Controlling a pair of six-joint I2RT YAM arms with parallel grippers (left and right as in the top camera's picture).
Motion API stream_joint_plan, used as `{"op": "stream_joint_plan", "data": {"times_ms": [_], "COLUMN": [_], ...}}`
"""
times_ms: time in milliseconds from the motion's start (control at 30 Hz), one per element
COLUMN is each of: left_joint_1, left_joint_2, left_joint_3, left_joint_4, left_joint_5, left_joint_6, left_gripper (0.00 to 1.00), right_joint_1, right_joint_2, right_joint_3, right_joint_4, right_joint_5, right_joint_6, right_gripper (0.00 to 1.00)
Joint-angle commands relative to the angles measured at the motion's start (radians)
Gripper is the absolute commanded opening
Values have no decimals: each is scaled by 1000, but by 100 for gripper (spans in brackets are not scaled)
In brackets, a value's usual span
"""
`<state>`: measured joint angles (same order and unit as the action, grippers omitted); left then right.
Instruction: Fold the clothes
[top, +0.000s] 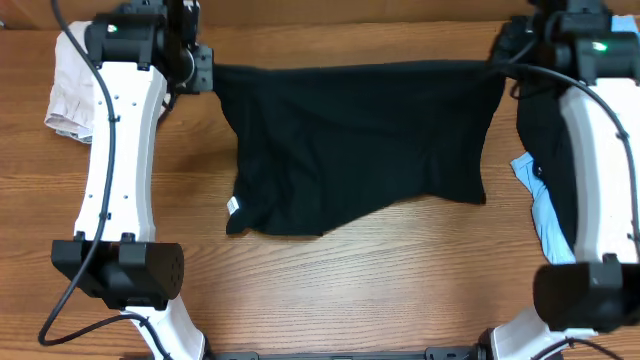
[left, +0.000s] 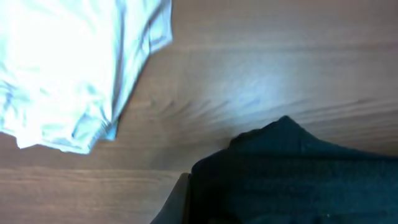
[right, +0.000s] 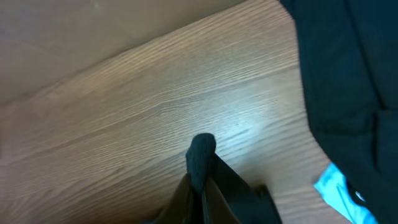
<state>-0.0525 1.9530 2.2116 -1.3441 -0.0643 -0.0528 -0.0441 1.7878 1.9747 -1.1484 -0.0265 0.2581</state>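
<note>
The wooden table (top: 350, 290) fills the overhead view. The black garment (top: 360, 140) is spread across its middle, from about 10 o'clock to 2 o'clock. Its upper edge runs in a nearly straight line between the two grippers, and its lower hem lies uneven on the wood toward 6 o'clock.

The left gripper (top: 207, 68) is clamped tight on the garment's corner at 10 o'clock. In the left wrist view, dark cloth (left: 298, 174) bunches right at the fingers. The right gripper (top: 500, 60) is closed on the opposite corner at 2 o'clock. In the right wrist view, a small tuft of black fabric (right: 201, 152) pokes out from between the pressed-together fingers (right: 230, 193).

A second black garment (top: 545, 140) lies at 3 o'clock, partly under the right arm and just beside the held one. A pale beige garment (top: 68, 95) sits crumpled at 10 o'clock near the table edge, partly under the left arm and apart from the black cloth. A light-blue garment (top: 545, 215) shows at 4 o'clock, touching the second black garment's lower edge.

A small white label (top: 232, 206) sits at the held garment's 7 o'clock corner.
</note>
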Motion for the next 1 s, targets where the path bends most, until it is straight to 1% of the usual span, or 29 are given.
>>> {"op": "stream_joint_plan", "data": {"times_ms": [0, 167, 200, 233, 267, 333, 400, 533, 633, 733, 833, 967], "left_joint_1": [11, 6, 5, 5, 5, -1, -14, -12, -6, -6, -5, 8], "left_joint_2": [1, 0, 0, 2, 4, 4, 5, 5, 5, 5, 0, -3], "left_joint_3": [101, 175, 175, 170, 161, 116, 10, -161, -263, -308, -292, -168], "left_joint_4": [-16, -79, -98, -140, -158, -193, -230, -237, -229, -214, -174, -81], "left_joint_5": [-32, 14, 40, 114, 151, 216, 199, 168, 168, 167, 138, 129], "left_joint_6": [-22, -22, -23, -30, -43, -56, -58, -90, -105, -105, -105, -104], "left_gripper": [4, 4, 4, 5, 4, 4, 4, 4, 4, 4, 4, 4], "right_joint_1": [-53, -87, -90, -90, -90, -86, -82, -82, -82, -82, -82, -88], "right_joint_2": [-53, -100, -101, -99, -95, -91, -91, -92, -93, -96, -113, -142], "right_joint_3": [16, 16, 16, 11, 0, -28, -108, -223, -305, -340, -338, -285], "right_joint_4": [-19, -119, -149, -207, -241, -278, -322, -347, -345, -338, -275, -114], "right_joint_5": [12, -9, -20, -56, -83, -108, -118, -117, -118, -133, -134, -166], "right_joint_6": [1, 2, 1, 1, 0, 0, 0, 0, 0, 0, -8, -58], "right_gripper": [4, 4, 4, 4, 4, 4, 4, 4, 4, 4, 4, 4]}}
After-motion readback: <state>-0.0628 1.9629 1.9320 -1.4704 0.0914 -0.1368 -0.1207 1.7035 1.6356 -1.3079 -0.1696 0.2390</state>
